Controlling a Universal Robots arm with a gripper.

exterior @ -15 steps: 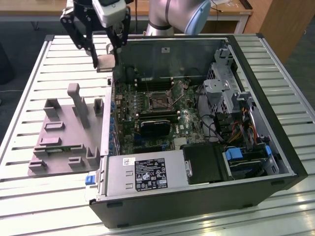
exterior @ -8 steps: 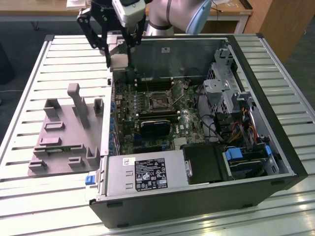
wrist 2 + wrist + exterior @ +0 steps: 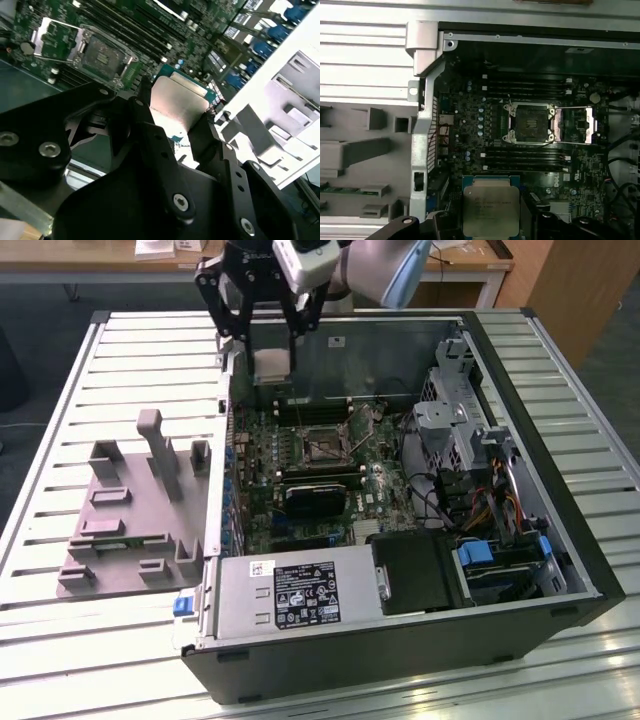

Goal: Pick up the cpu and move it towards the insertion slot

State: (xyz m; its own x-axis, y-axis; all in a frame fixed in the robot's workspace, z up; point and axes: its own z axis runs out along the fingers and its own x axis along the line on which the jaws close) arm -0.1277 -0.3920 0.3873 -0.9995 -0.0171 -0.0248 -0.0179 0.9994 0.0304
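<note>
Open PC case (image 3: 420, 640) lying on a slatted metal table (image 3: 60, 490), board (image 3: 300, 470) facing up. Grey tray (image 3: 130, 510) at nine o'clock of the case in the exterior view, its recesses and upright pegs bare of any chip. Power supply (image 3: 300, 595) along the case's six o'clock edge, drive cage (image 3: 460, 430) and cable bundle at three o'clock. Wooden desk (image 3: 100, 265) and cabinet (image 3: 570, 290) beyond the table; dark floor below.

Arm entering from twelve o'clock in the exterior view, gripper (image 3: 272, 360) hanging above the case's rear wall near the eleven o'clock corner, clamped on the cpu (image 3: 272, 365), seen there as a pale plate between black fingers (image 3: 232, 325). Slot (image 3: 325, 445) on the board lower down, toward five o'clock of the gripper and well apart from it, its frame lid swung open.

Second wrist view: cpu (image 3: 180, 102) from the back edge, silver top catching light, green rim showing, pinched between two black fingers (image 3: 150, 145); slot (image 3: 100, 52) at ten o'clock of the chip, with the opened lid (image 3: 55, 37) beside it.

First wrist view: cpu (image 3: 487, 210) face-on, its lower edge cut off by the frame, with print too small to make out; slot (image 3: 530, 122) with dark centre at about one o'clock of it, memory slots (image 3: 525, 87) flanking.

Height of the chip over the board not readable.
</note>
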